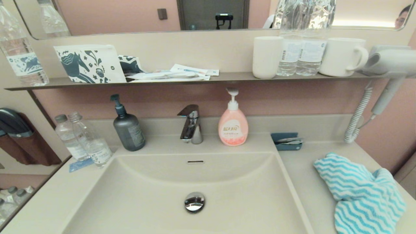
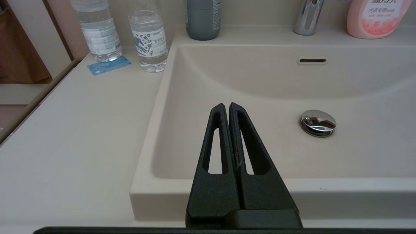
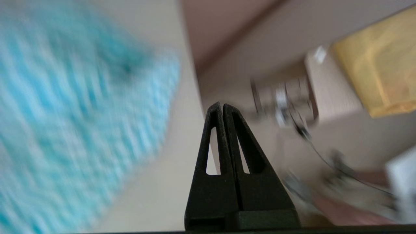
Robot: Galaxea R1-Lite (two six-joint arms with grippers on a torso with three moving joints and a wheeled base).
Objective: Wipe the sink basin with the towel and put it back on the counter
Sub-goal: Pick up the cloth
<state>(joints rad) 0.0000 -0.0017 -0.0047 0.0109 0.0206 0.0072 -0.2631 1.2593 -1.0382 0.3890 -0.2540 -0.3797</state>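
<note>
the towel lies bunched on the counter, right of the sink basin, untouched. both the right gripper, beside the towel, and the left gripper, at the basin's front rim, are closed and empty. the pickup seems not begun; next, the right gripper must open and descend onto the towel.

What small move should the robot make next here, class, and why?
Probably open the right gripper and bring it over the towel: its fingers are shut on nothing, and the towel lies bunched on the counter, outside the sink basin.
</note>
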